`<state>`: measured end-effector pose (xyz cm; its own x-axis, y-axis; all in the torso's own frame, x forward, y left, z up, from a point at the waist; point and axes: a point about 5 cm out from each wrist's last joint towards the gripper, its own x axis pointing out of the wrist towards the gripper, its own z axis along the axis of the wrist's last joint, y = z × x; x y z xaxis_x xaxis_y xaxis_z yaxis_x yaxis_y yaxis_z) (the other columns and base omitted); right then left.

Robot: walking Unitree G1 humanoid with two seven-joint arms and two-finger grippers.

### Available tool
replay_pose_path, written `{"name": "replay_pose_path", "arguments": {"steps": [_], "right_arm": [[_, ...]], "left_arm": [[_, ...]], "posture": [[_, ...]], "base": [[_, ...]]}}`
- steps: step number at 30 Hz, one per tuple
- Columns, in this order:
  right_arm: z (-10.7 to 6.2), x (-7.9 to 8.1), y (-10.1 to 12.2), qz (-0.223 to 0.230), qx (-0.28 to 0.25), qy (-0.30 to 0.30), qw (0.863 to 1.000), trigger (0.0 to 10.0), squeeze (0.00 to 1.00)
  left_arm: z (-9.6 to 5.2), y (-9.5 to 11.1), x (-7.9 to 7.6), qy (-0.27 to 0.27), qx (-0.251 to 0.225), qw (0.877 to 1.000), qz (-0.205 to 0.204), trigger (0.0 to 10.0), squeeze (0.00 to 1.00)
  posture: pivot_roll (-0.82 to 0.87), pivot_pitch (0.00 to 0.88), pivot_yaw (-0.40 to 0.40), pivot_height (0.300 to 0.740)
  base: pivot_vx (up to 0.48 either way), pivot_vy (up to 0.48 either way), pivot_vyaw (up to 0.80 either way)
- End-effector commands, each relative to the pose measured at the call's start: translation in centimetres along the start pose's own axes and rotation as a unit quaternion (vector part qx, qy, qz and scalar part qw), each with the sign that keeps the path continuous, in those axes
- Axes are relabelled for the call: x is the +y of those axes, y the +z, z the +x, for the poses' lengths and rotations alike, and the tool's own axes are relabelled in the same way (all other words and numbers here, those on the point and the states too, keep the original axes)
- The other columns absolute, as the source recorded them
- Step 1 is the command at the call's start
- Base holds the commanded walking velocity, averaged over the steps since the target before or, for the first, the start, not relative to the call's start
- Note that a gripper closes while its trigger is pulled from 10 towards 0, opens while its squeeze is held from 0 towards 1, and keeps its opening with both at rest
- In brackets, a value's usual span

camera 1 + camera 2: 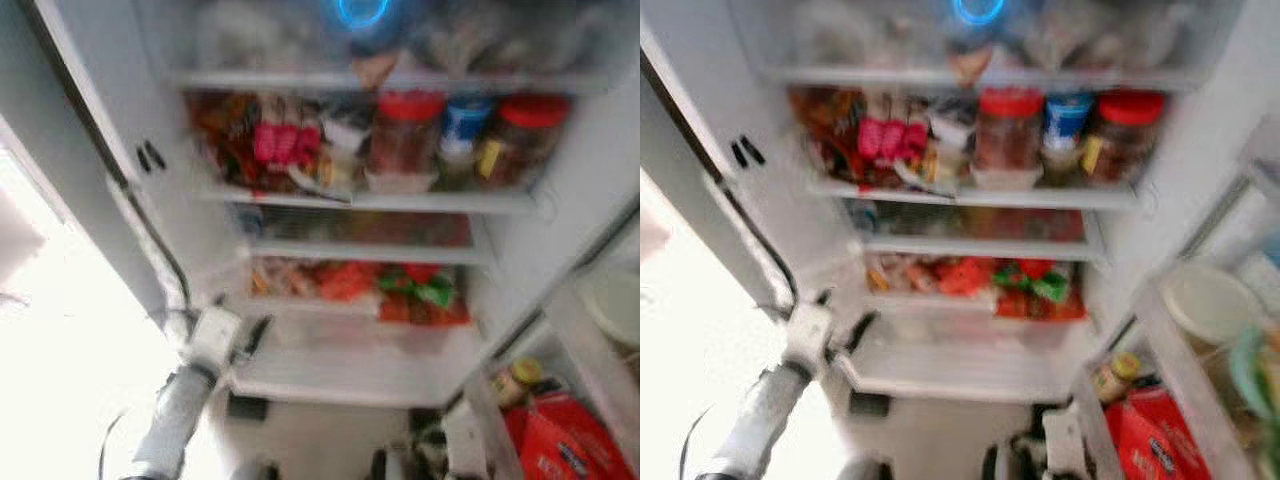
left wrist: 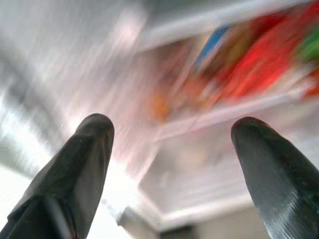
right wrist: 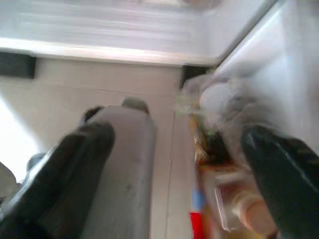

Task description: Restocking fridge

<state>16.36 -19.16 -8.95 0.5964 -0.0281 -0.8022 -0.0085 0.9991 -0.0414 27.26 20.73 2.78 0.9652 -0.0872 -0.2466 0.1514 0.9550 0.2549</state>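
Down at the fridge's lower left, our left hand hangs open and empty by the bottom shelf. Red-lidded jars sit mid-shelf; our right hand is spread open too, holding nothing.

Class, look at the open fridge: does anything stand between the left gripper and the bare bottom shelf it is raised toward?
Nothing visible does. The left gripper hangs open just before the bottom shelf's left front corner, with open space between. The packed food sits on the shelves above.
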Motion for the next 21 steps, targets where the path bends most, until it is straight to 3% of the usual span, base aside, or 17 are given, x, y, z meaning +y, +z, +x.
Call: {"name": "replay_pose_path", "arguments": {"steps": [1,3,5,9,11,18,19,20,21], "right_arm": [[-1.2,0.1,-4.6,-0.005,0.089,0.003,0.996,10.0,0.0],[-1.2,0.1,-4.6,-0.006,0.09,0.002,0.996,10.0,0.0],[-1.2,0.0,-4.6,-0.007,0.091,0.001,0.996,10.0,0.0],[-1.2,0.1,-4.5,-0.004,0.089,0.002,0.996,10.0,0.0],[-1.2,0.1,-4.5,-0.004,0.089,0.002,0.996,10.0,0.0],[-1.0,0.3,-4.2,-0.007,0.086,0.007,0.996,10.0,0.0],[-1.0,0.3,-4.1,-0.006,0.083,0.006,0.997,10.0,0.0],[-1.0,0.3,-4.0,-0.005,0.082,0.005,0.997,10.0,0.0],[-0.9,0.3,-4.0,-0.004,0.082,0.004,0.997,10.0,0.0]], "left_arm": [[-0.7,-2.5,1.0,0.031,0.066,0.997,-0.013,10.0,0.0],[-1.3,-4.4,1.4,0.054,0.122,0.99,-0.032,10.0,0.0],[-2.0,-6.4,1.4,0.091,0.191,0.974,-0.08,10.0,0.0],[-3.0,-8.6,0.7,0.115,0.262,0.948,-0.138,10.0,0.0],[-3.2,-9.0,0.3,0.104,0.276,0.946,-0.136,10.0,0.0],[-4.4,-10.6,-1.2,0.023,0.336,0.941,-0.036,10.0,0.0],[-4.6,-10.8,-1.8,-0.024,0.34,0.94,0.016,10.0,0.0],[-4.5,-10.8,-1.9,-0.03,0.34,0.94,0.022,10.0,0.0],[-4.2,-10.5,-1.9,-0.018,0.337,0.941,0.003,10.0,0.0]], "posture": [[0.03,0.083,0.044,0.655],[0.04,0.083,0.039,0.655],[0.04,0.087,0.038,0.655],[0.04,0.083,0.041,0.655],[0.04,0.082,0.043,0.655],[0.02,0.082,0.043,0.655],[0.02,0.083,0.044,0.655],[0.02,0.085,0.044,0.655],[0.02,0.088,0.043,0.655]], "base": [[0.0,0.0,0.0],[0.0,0.0,0.0],[0.0,0.0,0.0],[0.0,0.0,0.0],[0.0,0.33,0.0],[0.0,0.48,0.0],[0.0,0.48,0.0],[0.0,0.48,0.0],[0.0,0.48,0.0]]}}
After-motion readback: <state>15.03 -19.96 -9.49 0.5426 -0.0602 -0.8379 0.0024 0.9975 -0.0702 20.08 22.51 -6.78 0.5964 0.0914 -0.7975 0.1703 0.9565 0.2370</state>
